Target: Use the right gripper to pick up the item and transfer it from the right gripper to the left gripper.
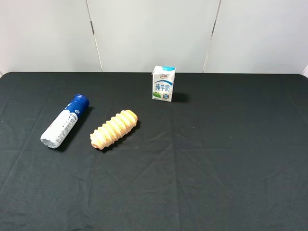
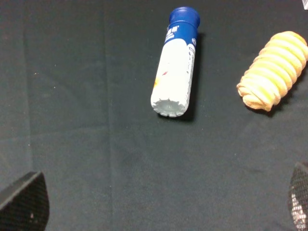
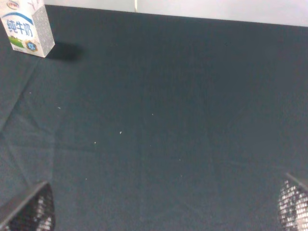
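Nothing of the task is being shown as done yet. The bottle is lying on its side on the black tablecloth, on the left part of the table, with its blue cap pointing toward the far edge. Just beside it the orange bread roll is lying, apart from it, and the milk carton is standing well apart near the back.

The right gripper is being held wide open over bare cloth, and no bottle is being seen in its view. The left gripper is also being kept wide open, with the bottle lying in front of it, not touched.

The pick-up, the lifting and the handover are all being left to do.
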Available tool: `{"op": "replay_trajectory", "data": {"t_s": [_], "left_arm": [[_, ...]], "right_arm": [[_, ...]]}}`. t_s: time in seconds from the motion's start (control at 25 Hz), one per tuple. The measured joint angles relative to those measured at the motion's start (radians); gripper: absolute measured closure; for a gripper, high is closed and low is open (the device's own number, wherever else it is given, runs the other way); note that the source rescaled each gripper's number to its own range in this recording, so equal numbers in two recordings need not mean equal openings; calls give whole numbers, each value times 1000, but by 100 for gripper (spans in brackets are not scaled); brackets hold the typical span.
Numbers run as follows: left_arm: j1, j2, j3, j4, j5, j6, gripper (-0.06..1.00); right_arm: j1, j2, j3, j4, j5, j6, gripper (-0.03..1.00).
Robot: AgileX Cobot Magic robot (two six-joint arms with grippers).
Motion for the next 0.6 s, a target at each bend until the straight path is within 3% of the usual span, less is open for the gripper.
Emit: {"op": "replay_trajectory", "data": {"t_s": [0.6], "left_arm": [[3, 0, 1, 0, 0, 0, -5]], "right_arm": [[0, 0, 0, 0, 0, 0, -3]]}}
